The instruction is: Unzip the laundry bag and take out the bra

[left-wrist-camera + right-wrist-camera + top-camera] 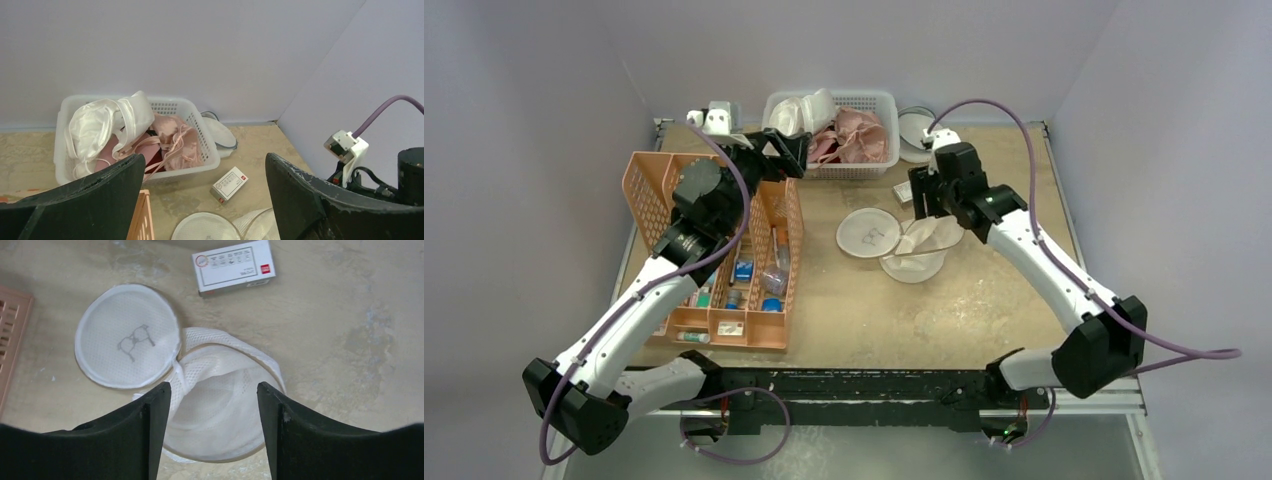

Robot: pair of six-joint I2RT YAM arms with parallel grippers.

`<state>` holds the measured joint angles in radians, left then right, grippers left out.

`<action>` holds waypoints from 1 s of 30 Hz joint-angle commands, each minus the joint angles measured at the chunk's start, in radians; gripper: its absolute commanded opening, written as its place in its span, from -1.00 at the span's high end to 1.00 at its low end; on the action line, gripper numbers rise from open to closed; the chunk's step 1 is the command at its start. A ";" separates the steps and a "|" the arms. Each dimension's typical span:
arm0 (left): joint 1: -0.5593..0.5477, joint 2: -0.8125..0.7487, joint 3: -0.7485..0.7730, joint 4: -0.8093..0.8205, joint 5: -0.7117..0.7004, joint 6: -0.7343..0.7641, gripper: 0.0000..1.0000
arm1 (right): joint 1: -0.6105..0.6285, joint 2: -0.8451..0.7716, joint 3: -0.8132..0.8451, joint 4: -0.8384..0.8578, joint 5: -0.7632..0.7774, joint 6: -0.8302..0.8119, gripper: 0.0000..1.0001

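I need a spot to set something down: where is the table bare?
Bare: the near strip in front of the laundry bag, between the orange organizer and the right arm. Crowded: the back, with the basket, small box and dish.

Bright, even diffuse light; shadows soft & faint; pics mostly sharp.

Top external: I had it high, behind arm bases, tilted down over whole table (pixel 844 330) from far off, back wall at top.

Left wrist: I saw it raised, facing nearly level toward back corner, white basket (pixel 200 127) at mid distance.

Right wrist: pointed almost straight down, close over laundry bag (pixel 127 337).

All three shared laundry bag and small white box (pixel 234 266). Top and left wrist also shared basket. Edge of orange organizer (pixel 12 340) showed in each.
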<state>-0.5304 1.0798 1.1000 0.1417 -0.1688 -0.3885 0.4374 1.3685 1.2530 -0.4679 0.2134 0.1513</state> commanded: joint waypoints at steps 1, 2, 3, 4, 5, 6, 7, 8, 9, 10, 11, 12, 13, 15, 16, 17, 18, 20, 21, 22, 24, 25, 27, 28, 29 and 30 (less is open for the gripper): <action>0.008 -0.036 -0.010 0.052 -0.053 0.028 -0.78 | 0.103 0.058 0.004 0.005 -0.023 -0.039 -0.41; 0.009 -0.042 -0.012 0.052 -0.065 0.034 -0.78 | 0.132 0.084 0.009 0.013 -0.024 -0.035 -0.44; 0.011 -0.048 -0.015 0.052 -0.079 0.041 -0.78 | 0.163 0.114 0.020 0.022 -0.025 -0.026 -0.47; 0.015 -0.053 -0.017 0.052 -0.092 0.045 -0.78 | 0.189 0.145 0.026 0.044 -0.032 -0.019 -0.50; 0.022 -0.061 -0.020 0.053 -0.102 0.050 -0.78 | 0.220 0.175 0.033 0.063 -0.038 -0.014 -0.52; 0.032 -0.069 -0.024 0.057 -0.105 0.050 -0.78 | 0.252 0.208 0.043 0.077 -0.037 -0.012 -0.54; 0.050 -0.079 -0.025 0.061 -0.105 0.045 -0.78 | 0.279 0.240 0.054 0.089 -0.028 -0.010 -0.57; 0.076 -0.089 -0.032 0.069 -0.103 0.031 -0.78 | 0.306 0.275 0.068 0.097 -0.017 -0.009 -0.59; 0.101 -0.101 -0.034 0.073 -0.096 0.014 -0.78 | 0.335 0.323 0.086 0.103 -0.010 -0.008 -0.61; 0.129 -0.112 -0.039 0.080 -0.091 0.000 -0.78 | 0.353 0.359 0.111 0.103 -0.007 -0.008 -0.62; 0.159 -0.124 -0.044 0.089 -0.085 -0.014 -0.78 | 0.373 0.399 0.139 0.096 0.002 -0.010 -0.62; 0.174 -0.130 -0.048 0.100 -0.083 -0.015 -0.78 | 0.391 0.435 0.171 0.081 0.034 -0.010 -0.62; 0.185 -0.133 -0.048 0.100 -0.086 -0.012 -0.78 | 0.406 0.474 0.206 0.061 0.068 -0.009 -0.62; 0.190 -0.131 -0.043 0.088 -0.099 0.001 -0.78 | 0.427 0.537 0.264 0.021 0.139 0.000 -0.60; 0.190 -0.131 -0.043 0.087 -0.100 0.003 -0.78 | 0.434 0.563 0.285 0.003 0.165 0.007 -0.56; 0.190 -0.132 -0.043 0.087 -0.098 0.003 -0.78 | 0.439 0.582 0.301 -0.005 0.178 0.008 -0.52; 0.190 -0.133 -0.042 0.088 -0.096 0.003 -0.78 | 0.442 0.596 0.308 -0.006 0.191 0.010 -0.47; 0.190 -0.133 -0.042 0.090 -0.091 0.001 -0.78 | 0.447 0.613 0.306 0.003 0.207 0.018 -0.37; 0.190 -0.132 -0.043 0.090 -0.090 0.001 -0.78 | 0.448 0.617 0.297 0.013 0.213 0.025 -0.32; 0.190 -0.133 -0.042 0.090 -0.090 0.001 -0.78 | 0.448 0.617 0.285 0.027 0.217 0.031 -0.27; 0.191 -0.132 -0.043 0.090 -0.092 0.001 -0.78 | 0.448 0.612 0.251 0.072 0.220 0.033 -0.23; 0.191 -0.133 -0.043 0.090 -0.092 0.001 -0.78 | 0.448 0.613 0.239 0.094 0.219 0.036 -0.23; 0.191 -0.131 -0.043 0.090 -0.090 -0.002 -0.78 | 0.448 0.624 0.231 0.131 0.216 0.040 -0.22; 0.191 -0.130 -0.042 0.090 -0.089 -0.001 -0.78 | 0.448 0.633 0.232 0.147 0.213 0.044 -0.23; 0.190 -0.128 -0.043 0.091 -0.088 -0.002 -0.78 | 0.448 0.642 0.232 0.160 0.217 0.048 -0.23; 0.190 -0.128 -0.044 0.091 -0.089 -0.003 -0.78 | 0.448 0.652 0.234 0.175 0.225 0.054 -0.24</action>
<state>-0.3428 0.9546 1.0508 0.1795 -0.2626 -0.3832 0.8860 2.0079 1.4860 -0.3820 0.3946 0.1730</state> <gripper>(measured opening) 0.891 0.616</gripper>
